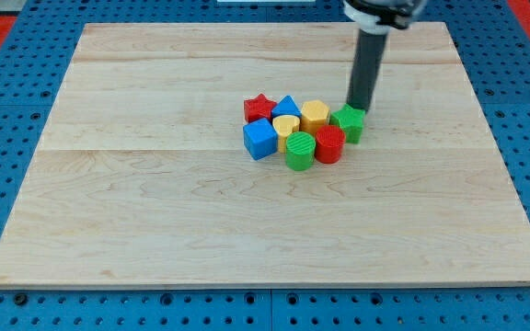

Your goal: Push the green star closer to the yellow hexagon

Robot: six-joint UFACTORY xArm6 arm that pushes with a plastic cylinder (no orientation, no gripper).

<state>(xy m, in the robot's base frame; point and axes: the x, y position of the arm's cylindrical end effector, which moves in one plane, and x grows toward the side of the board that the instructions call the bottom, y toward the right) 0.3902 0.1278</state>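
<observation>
pale wooden desk (155, 184) is sitting on a blue pegboard, w/ a tight cluster of small plastic blocks near its middle. my tip (358, 107) is resting at the top edge of the green star-shaped block (349, 122), touching it or just about. no jaws on this end effector, only a plain dark rod, so nothing is opening, closing or gripping. green star is sitting at the view's right end of the cluster, just beside the yellow hexagon block (315, 114), w/ a red cylinder block (329, 144) right below it. gap looks nearly closed already, imo. to finish well: bring the tip round to the star's right side & nudge leftward slowly, through its centre, so it isn't spinning off or shoving the neighbours. star has no real long axis; which way its points are facing can't be read at this res.
</observation>
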